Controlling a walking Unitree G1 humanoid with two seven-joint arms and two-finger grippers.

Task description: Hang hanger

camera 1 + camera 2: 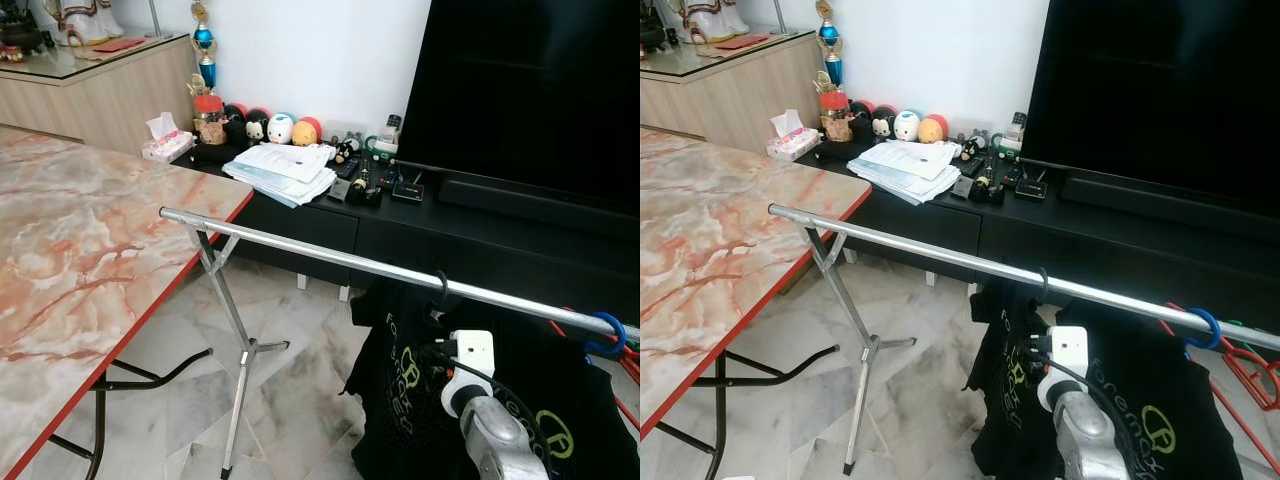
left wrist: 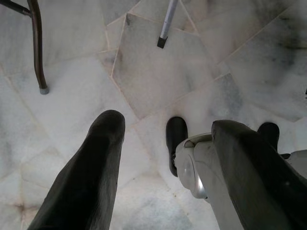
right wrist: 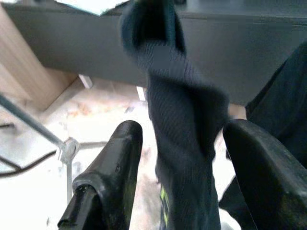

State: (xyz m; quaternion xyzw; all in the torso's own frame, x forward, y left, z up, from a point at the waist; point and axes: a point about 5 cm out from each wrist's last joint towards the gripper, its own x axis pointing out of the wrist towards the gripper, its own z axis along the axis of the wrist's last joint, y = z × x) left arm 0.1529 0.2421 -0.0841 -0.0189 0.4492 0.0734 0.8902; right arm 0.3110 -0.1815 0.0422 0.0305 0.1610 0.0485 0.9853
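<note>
A long silver rail (image 1: 330, 258) runs from the middle left of the frame down to the right edge. It stands on thin metal legs (image 1: 240, 350) over a pale marble floor (image 1: 290, 380).

A black hanger hook (image 1: 441, 285) sits on the rail, right of the middle. A black T-shirt (image 1: 400, 390) with green print hangs down from it, at the lower right of the frame. So the hanger is on the rail now. Further right on the rail there is a blue hook (image 1: 607, 335), and some red hangers (image 1: 1250, 375) sit beside it.

The right arm (image 1: 490, 425) comes up from the bottom of the frame, in front of the shirt. In the right wrist view, the right end effector (image 3: 184, 158) has its two black fingers spread wide apart. A fold of the dark shirt (image 3: 182, 120) hangs in the gap between them. The cloth is blurry, so I cannot tell if it touches a finger.

The left end effector (image 2: 163, 158) hangs low and points at the floor. Its fingers are wide apart and hold nothing.

A pink marble worktop (image 1: 70, 260) with a red edge fills the left side. At the top, a low black cabinet (image 1: 420, 225) holds a pile of papers (image 1: 285, 170), little round toys (image 1: 270, 125) and a big dark TV (image 1: 530, 90).
</note>
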